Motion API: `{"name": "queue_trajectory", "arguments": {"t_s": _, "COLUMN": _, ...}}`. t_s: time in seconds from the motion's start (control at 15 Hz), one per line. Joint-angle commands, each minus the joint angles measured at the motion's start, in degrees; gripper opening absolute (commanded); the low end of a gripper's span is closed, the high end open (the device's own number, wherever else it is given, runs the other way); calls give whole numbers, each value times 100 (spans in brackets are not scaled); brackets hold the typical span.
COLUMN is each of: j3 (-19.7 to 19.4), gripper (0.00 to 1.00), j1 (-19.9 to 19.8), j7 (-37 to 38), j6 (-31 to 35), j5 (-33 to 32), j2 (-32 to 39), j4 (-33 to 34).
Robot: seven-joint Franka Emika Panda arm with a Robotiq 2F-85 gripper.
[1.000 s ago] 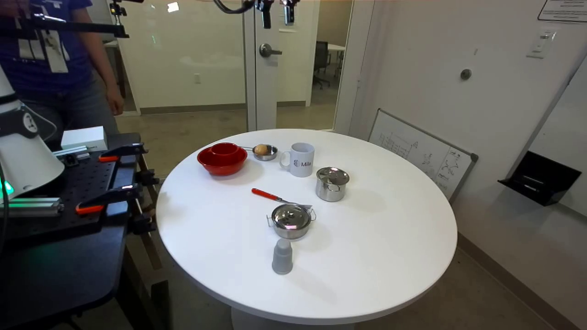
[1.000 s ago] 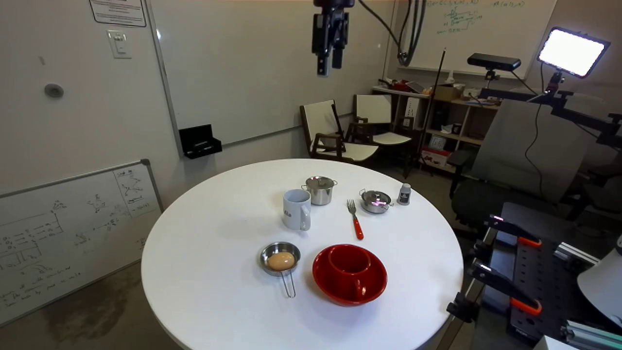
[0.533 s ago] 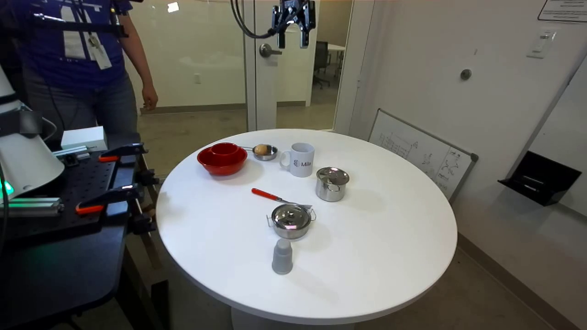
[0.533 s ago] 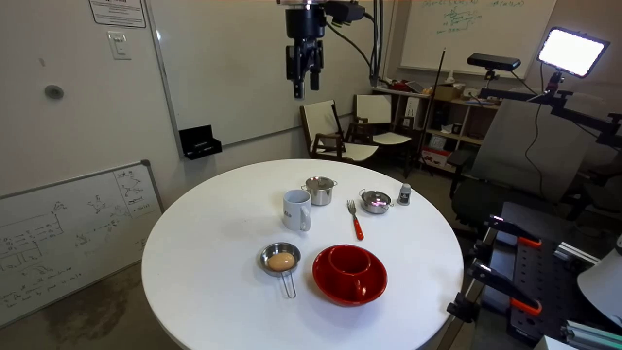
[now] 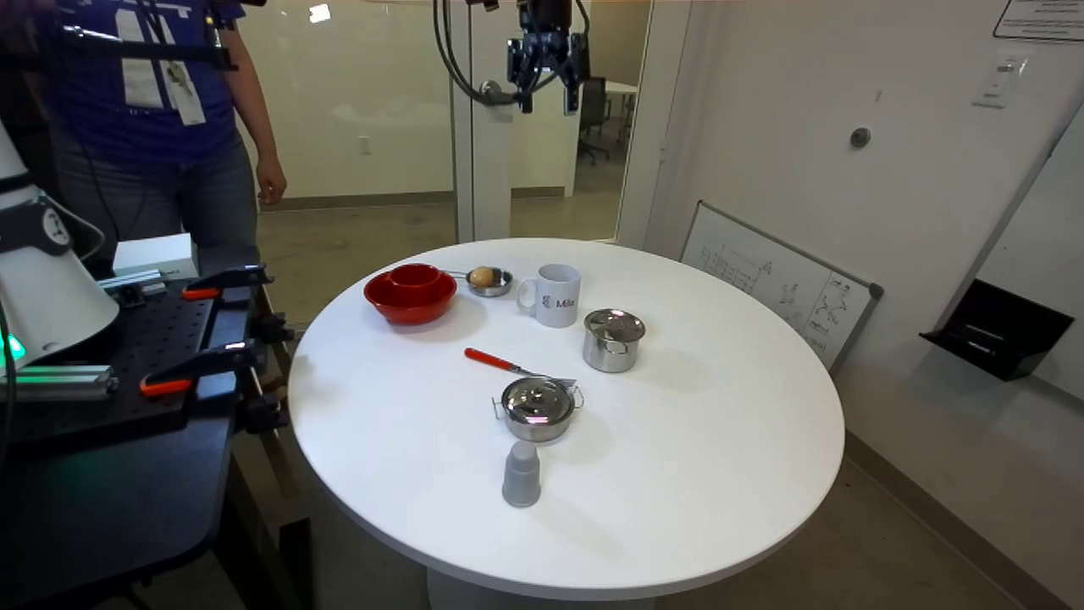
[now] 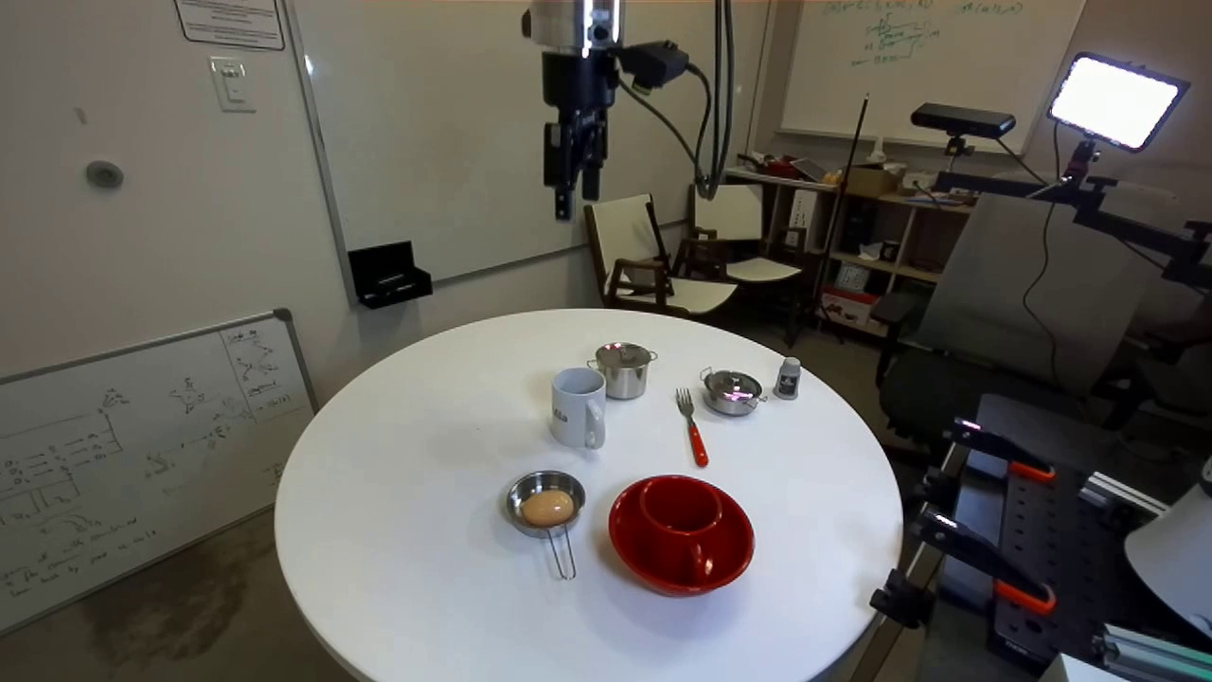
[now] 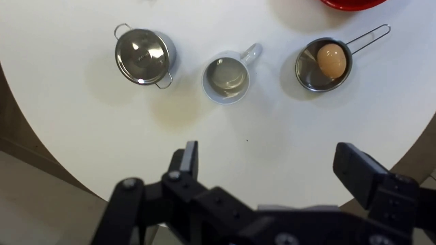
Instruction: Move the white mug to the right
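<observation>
The white mug (image 5: 561, 292) stands upright on the round white table (image 5: 720, 440), with a small dark logo and a handle on one side. It also shows in an exterior view (image 6: 571, 417). In the wrist view the mug (image 7: 208, 92) is seen from above, its inside bare. My gripper (image 5: 548, 106) is high above the table, well clear of the mug; it also shows in an exterior view (image 6: 578, 201). In the wrist view the fingers (image 7: 267, 146) are wide apart with only table between them, and the mug lies beyond them, just above the centre.
Close to the mug stands a lidded steel pot (image 5: 611, 347). A small pan with an egg (image 6: 547, 502) and a red bowl with a red cup (image 6: 682, 545) are nearby. A fork (image 5: 500, 362), a low lidded pot (image 5: 538, 411) and a grey bottle (image 5: 522, 479) lie farther off.
My gripper has come down toward the table over the last second, shifting right in an exterior view and left in an exterior view. A person in the background has moved. The mug has not moved.
</observation>
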Motion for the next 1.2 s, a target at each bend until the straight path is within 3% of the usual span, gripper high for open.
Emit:
{"name": "queue_trajectory", "arguments": {"t_s": 0.0, "j3": 31, "gripper": 100, "j1": -75, "j7": -539, "j6": 717, "j5": 92, "j2": 614, "j4": 49}}
{"name": "queue_trajectory", "arguments": {"t_s": 0.4, "j3": 215, "gripper": 100, "j1": -342, "j7": -1346, "j6": 1041, "j5": 362, "j2": 1387, "j4": 61}}
{"name": "queue_trajectory", "arguments": {"t_s": 0.67, "j3": 417, "gripper": 100, "j1": -493, "j7": -1832, "j6": 888, "j5": 613, "j2": 1853, "j4": 273}}
{"name": "queue_trajectory", "arguments": {"t_s": 1.13, "j3": 250, "gripper": 100, "j1": -298, "j7": -1532, "j6": 538, "j5": 458, "j2": 2455, "j4": 753}}
